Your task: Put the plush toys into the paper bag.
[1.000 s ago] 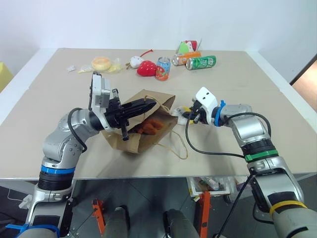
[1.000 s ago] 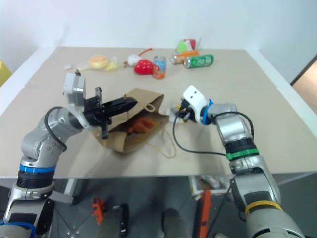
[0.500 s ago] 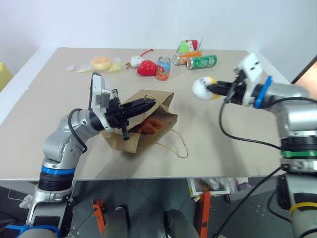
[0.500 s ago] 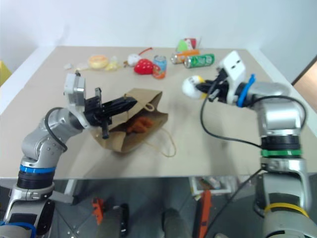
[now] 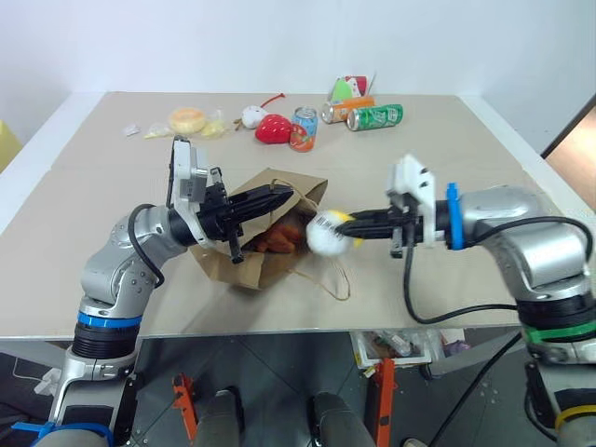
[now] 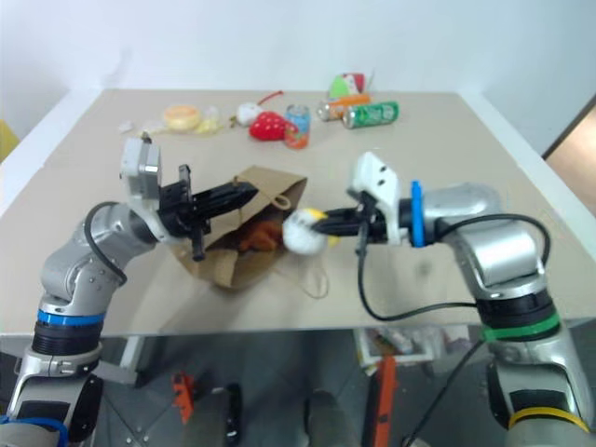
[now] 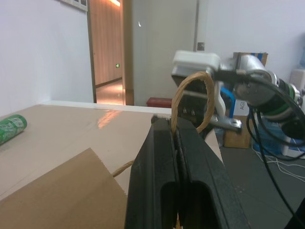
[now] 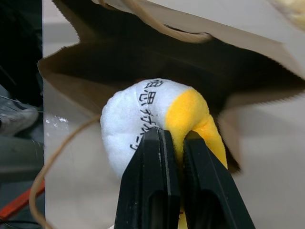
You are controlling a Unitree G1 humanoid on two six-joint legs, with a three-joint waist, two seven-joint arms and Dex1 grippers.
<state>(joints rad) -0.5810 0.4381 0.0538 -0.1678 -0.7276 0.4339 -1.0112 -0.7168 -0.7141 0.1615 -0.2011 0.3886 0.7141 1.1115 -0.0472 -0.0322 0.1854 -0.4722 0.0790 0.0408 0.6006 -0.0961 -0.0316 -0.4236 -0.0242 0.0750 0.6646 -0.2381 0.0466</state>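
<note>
The brown paper bag (image 5: 233, 265) lies on the table with its mouth facing right. My left gripper (image 5: 285, 196) is shut on the bag's upper cord handle (image 7: 193, 93) and holds the mouth up and open. A fuzzy brown plush toy (image 5: 279, 238) lies inside the bag. My right gripper (image 5: 347, 223) is shut on the yellow end of the egg-shaped white and yellow plush toy (image 5: 324, 234). It holds that toy just in front of the bag's mouth, and the wrist view shows the toy (image 8: 143, 107) against the dark opening (image 8: 95, 62).
The bag's second cord handle (image 5: 331, 279) lies loose on the table under the egg toy. Along the far edge stand a red strawberry plush (image 5: 276, 128), a small white plush (image 5: 253, 115), a yellow bun (image 5: 190, 119), cans (image 5: 376, 116) and a carton (image 5: 350, 88).
My right gripper lifted the egg toy off the table beside the bag, swung out high to the right, then came back down to the bag's mouth. The left arm and bag stayed still.
</note>
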